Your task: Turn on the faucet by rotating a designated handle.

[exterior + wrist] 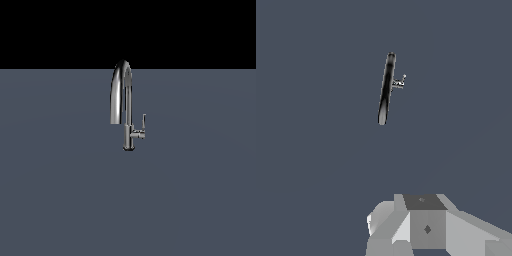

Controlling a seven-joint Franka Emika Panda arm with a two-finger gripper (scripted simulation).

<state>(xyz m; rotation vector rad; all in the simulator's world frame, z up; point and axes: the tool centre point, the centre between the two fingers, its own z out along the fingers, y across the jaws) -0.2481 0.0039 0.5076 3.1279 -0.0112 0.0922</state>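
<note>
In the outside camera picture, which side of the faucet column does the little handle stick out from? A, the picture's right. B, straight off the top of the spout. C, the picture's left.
A: in the exterior view the handle sits on a short stub off the faucet column toward the exterior view's right, its thin lever pointing up.

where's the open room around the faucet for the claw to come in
Bare grey surface borders the faucet on both exterior-view sides and in front. The only tight spot is the exterior view's right of the column, where the handle sticks out. The claw's fingertips are not in view.
</note>
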